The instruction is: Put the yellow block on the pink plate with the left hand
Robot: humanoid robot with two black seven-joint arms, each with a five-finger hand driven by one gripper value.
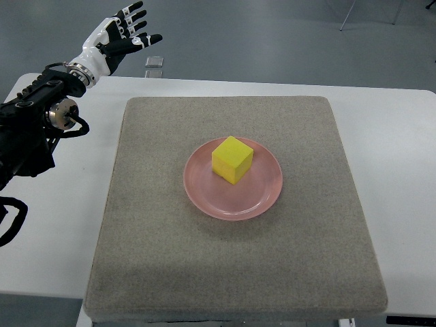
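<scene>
Nearest the viewer, a grey mat [231,272] is covering the white table [402,136]. At its middle, the yellow block [232,159] is sitting on the pink plate [204,194], touched by nothing, so the placement appears complete. Farther back, the left hand [121,35] is hovering beyond the table's far left corner, fingers [136,10] spread and empty. Only stowing the arm seems left.

White table [395,129] with rounded corners, topped by a grey-brown felt mat [170,259]. Blue-grey floor [272,41] beyond; a small pale square object [154,62] lies on it. Thin metal furniture legs [349,12] top right. Even light.
</scene>
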